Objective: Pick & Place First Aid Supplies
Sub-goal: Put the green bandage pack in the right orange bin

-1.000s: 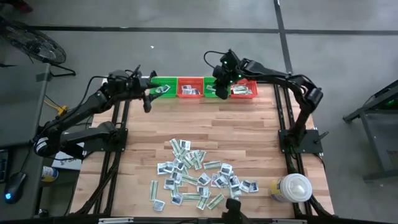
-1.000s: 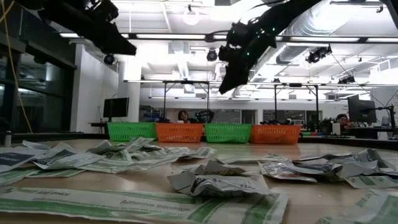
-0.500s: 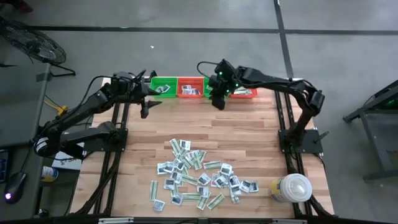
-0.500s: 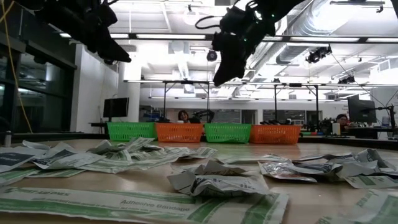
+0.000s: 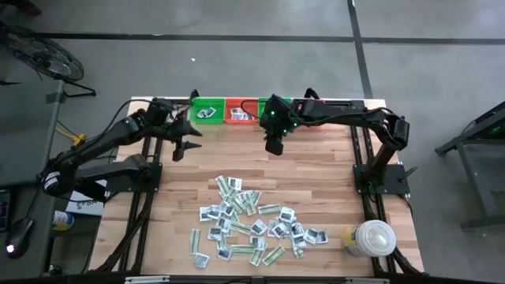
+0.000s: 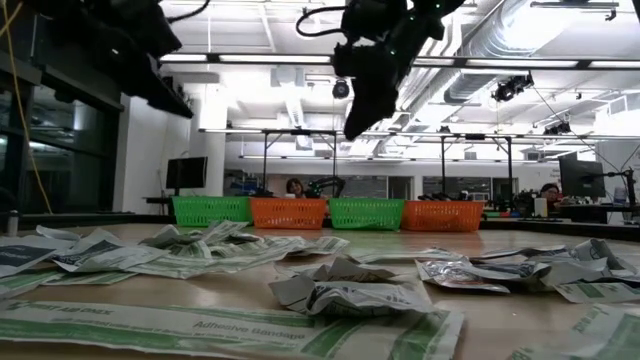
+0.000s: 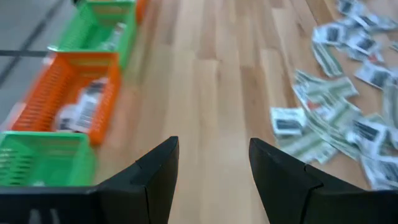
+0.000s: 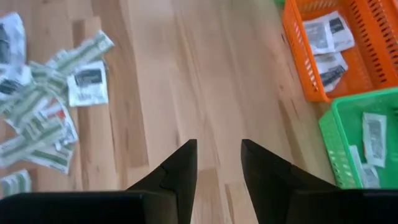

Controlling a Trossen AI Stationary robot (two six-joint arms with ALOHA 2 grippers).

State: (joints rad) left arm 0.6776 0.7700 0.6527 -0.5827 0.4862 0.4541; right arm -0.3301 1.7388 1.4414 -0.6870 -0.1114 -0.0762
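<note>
The first aid supplies (image 5: 252, 225) lie in a heap on the table (image 5: 316, 170), well apart from both grippers. Both are apart and hold nothing. The left gripper (image 5: 181, 147) and right gripper (image 5: 274, 147) hang near the four baskets (image 5: 229, 111). I think each must reach down for another packet. There are too many packets to count.

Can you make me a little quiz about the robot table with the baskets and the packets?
1. True or false: the left claw is holding a packet.
2. The pile of packets lies: A) inside the baskets B) on the table's near half C) on the floor.
3. What colours are the baskets?

Key
1. False: both it and the right claw are open and hold nothing.
2. B.
3. Green and orange.
</note>
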